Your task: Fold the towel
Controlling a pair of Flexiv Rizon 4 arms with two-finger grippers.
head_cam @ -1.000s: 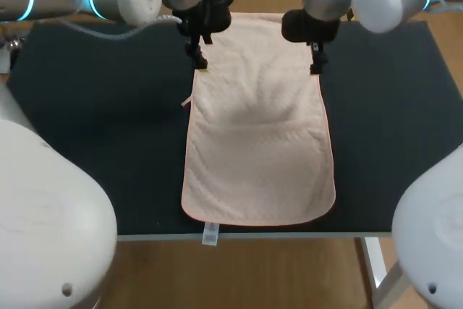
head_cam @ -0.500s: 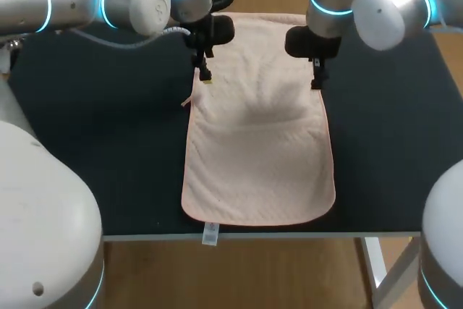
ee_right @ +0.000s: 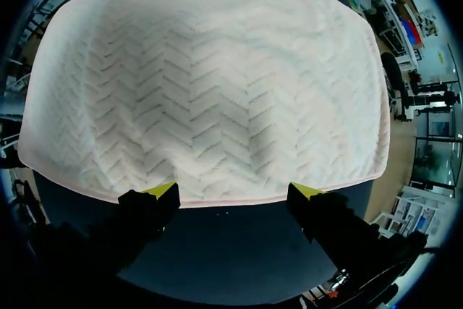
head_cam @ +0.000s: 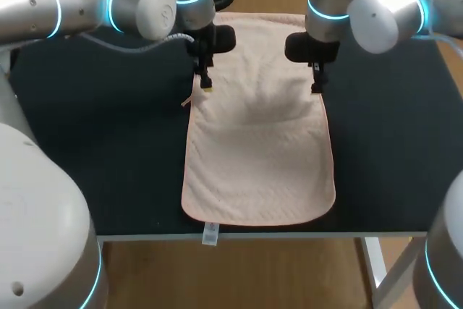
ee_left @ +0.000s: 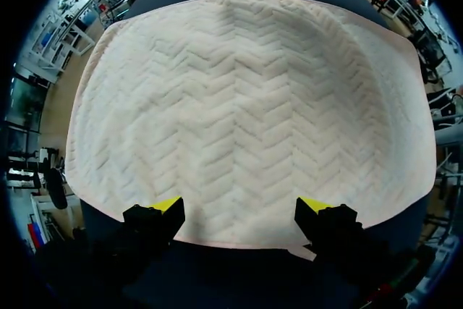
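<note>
Since the towel [head_cam: 260,157] looks limp and light, I'd pinch its edge, lying on the desk [head_cam: 108,142] just ahead between the spread fingers of left hand [ee_left: 239,208] and right hand [ee_right: 233,192].

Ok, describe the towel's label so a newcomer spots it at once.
On the dark table a pale pink towel lies lengthwise down the middle. At its near hem, toward the robot's left, the label is a small white tab hanging past the table's front edge, the only white bit there.
</note>
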